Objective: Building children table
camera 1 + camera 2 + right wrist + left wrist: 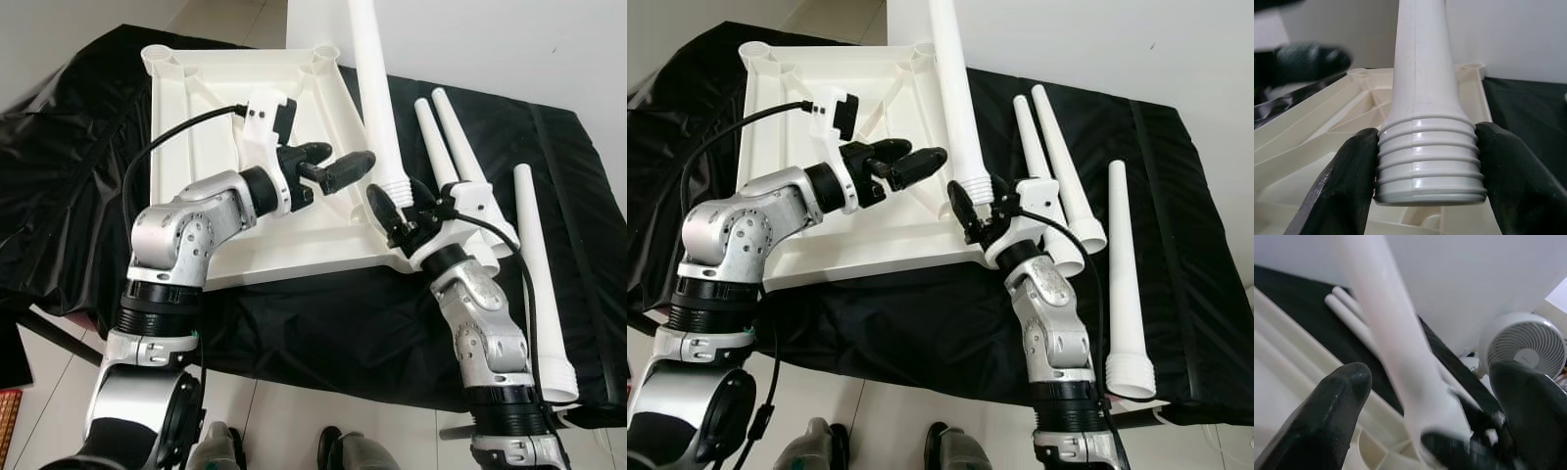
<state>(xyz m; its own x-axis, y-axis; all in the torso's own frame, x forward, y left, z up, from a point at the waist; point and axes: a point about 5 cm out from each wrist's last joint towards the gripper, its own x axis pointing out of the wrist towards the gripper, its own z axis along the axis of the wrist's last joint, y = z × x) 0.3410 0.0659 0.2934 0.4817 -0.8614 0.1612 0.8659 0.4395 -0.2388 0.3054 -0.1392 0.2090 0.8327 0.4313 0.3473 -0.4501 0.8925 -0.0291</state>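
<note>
Right gripper (pixel 1425 166): both black fingers clamped on the ribbed threaded collar of a long white tapered plastic table leg (pixel 377 88). The leg stands nearly upright, its threaded end just above the near corner of the upturned white plastic tabletop (pixel 220 127), which lies on black cloth (pixel 323 323).

Left gripper (pixel 338 168): fingers spread, holding nothing, just beside the leg's shaft.

Handling, judged: hollow moulded plastic, so light and stiff. The smooth shaft looks slippery; the ribs give the better hold, and a second hold higher up would steady the long lever.

Right wrist view shows fingers seated against the thread ridges, which the head views show smaller. Left wrist view shows the shaft between the open fingers. Head views show three spare white legs (pixel 441 137) lying beyond the right fingers.
</note>
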